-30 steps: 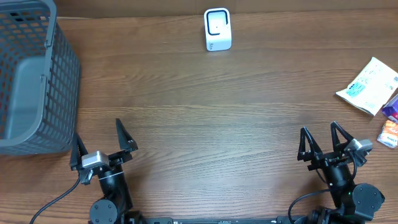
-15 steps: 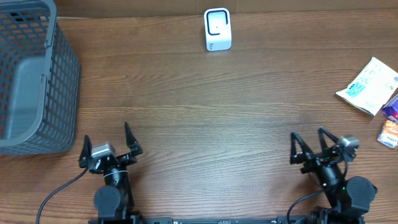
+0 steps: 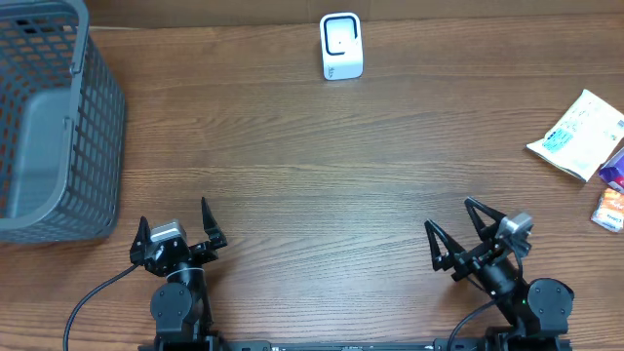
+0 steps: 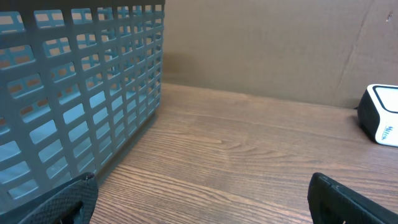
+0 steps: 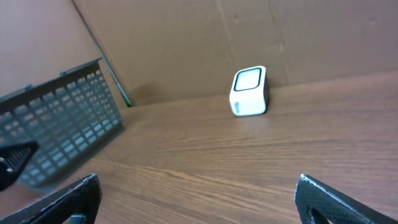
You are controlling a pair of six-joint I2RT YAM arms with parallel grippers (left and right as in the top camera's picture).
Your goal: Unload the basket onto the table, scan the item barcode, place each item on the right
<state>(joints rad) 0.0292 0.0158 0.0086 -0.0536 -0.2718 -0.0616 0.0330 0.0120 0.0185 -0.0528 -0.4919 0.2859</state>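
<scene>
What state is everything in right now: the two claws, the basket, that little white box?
Left gripper: open, empty.
Right gripper: open, empty.
Grey plastic mesh basket: upright, nothing visible inside.
White box-shaped scanner: standing upright, untouched.
White and teal packet: lying flat on the wooden table, untouched.

Brown wood-grain tabletop fills the frame. A grey mesh basket stands on it at upper left. A white scanner stands at top centre, near the far edge. At the right edge lie a white packet, a purple item just below it, partly cut off, and an orange-and-white packet lowest.
</scene>
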